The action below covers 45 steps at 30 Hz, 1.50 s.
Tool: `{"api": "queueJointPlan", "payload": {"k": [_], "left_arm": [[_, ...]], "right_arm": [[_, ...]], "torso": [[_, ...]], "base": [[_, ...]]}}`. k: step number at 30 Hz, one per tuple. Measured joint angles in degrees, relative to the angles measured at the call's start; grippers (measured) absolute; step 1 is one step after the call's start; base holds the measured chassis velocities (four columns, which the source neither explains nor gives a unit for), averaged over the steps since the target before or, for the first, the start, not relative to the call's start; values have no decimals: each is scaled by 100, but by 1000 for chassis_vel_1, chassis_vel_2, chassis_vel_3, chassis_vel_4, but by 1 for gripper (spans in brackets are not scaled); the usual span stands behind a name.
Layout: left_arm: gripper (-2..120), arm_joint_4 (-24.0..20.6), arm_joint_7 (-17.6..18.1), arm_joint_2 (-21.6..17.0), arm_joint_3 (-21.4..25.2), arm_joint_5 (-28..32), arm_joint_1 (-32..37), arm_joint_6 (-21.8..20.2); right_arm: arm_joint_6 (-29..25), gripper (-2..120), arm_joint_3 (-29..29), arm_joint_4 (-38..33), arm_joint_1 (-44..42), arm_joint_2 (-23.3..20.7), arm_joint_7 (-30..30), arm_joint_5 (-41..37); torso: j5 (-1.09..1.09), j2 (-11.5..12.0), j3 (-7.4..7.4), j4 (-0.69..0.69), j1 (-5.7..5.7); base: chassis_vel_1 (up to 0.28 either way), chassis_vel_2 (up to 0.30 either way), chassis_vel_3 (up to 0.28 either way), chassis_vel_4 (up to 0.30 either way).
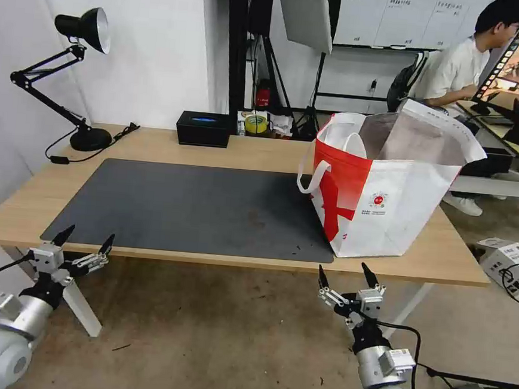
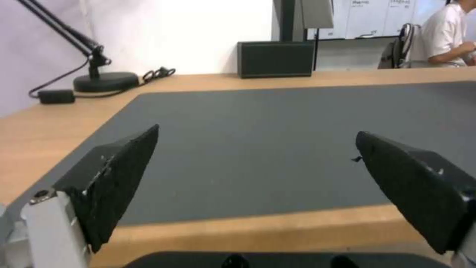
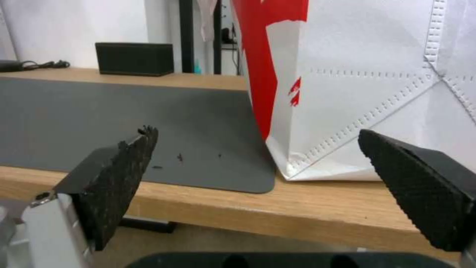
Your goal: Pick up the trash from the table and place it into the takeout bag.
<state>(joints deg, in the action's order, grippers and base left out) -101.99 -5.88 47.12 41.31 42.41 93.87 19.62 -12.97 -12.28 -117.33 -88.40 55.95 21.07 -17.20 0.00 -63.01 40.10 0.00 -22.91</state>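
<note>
Below the near edge of the table (image 1: 155,144), both grippers, left (image 1: 87,242) and right (image 1: 346,276), empty with fingers wide apart, only the right one resting, no trash on the mat (image 1: 198,208), bag (image 1: 391,193) standing open at the right.

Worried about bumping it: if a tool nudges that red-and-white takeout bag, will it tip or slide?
The takeout bag is probably floppy: its woven walls crease and sag. It stands wide-bottomed on the table, so it would likely slide or buckle rather than topple.

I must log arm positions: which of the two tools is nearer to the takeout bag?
The right tool, open below the table edge just before the takeout bag; the left tool hangs at the mat's near-left corner.
</note>
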Motion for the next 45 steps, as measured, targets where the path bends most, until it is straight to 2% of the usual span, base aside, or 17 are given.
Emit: {"api": "queueJointPlan", "payload": {"k": [11,45], "left_arm": [[100,64,-22,238,77,-66,274,184],[100,30,-27,252,167,-88,317,190]], "right_arm": [[0,100,0,0,0,0,0,0],[0,100,0,0,0,0,0,0]], "torso": [[0,0,0,0,0],[0,0,0,0,0]], "base": [[0,0,0,0],[0,0,0,0]]}}
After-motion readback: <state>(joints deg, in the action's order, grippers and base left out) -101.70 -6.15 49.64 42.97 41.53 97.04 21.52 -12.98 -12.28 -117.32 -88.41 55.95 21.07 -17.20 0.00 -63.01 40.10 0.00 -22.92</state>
